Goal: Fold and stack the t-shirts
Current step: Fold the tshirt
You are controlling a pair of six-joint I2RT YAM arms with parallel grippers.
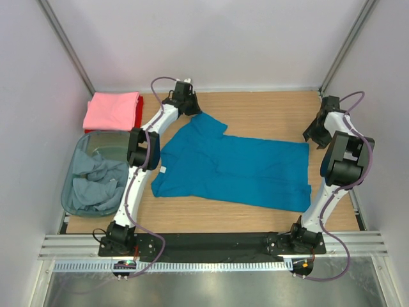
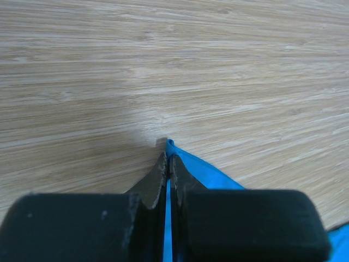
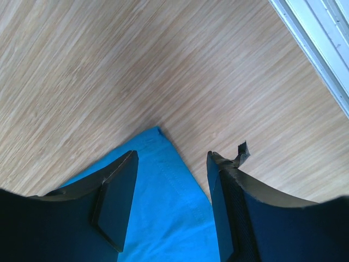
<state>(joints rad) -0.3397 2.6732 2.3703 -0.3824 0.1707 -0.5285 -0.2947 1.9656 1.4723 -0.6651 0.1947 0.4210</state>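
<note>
Left gripper point(image 2: 169, 164): jaws pressed together, pinching a thin fold of the teal t-shirt point(image 2: 207, 172). A small tip of the cloth pokes out just past the fingertips. In the top view this gripper point(image 1: 192, 106) sits at the far left corner of the shirt, by the sleeve.

Right gripper point(image 3: 172, 158): jaws apart at a moderate width, nothing clamped between them. A pointed corner of the teal t-shirt point(image 3: 158, 191) lies below the gap, with bare wood beyond it. I cannot tell whether the fingers touch the cloth. In the top view this gripper point(image 1: 316, 133) is at the far right corner of the shirt.

Teal t-shirt point(image 1: 236, 166): spread flat across the middle of the wooden table point(image 1: 268, 112), its long axis running left to right and the collar end towards the left arm. One sleeve points to the far side, near the left gripper.

Pink t-shirt point(image 1: 112, 110): folded, at the far left corner of the table, lying on top of a red t-shirt point(image 1: 140, 110), of which only a strip at the right edge shows.

Bin point(image 1: 67, 192): translucent, on the left of the table, just nearer than the pink stack. It holds crumpled grey-blue t-shirts point(image 1: 96, 182).
</note>
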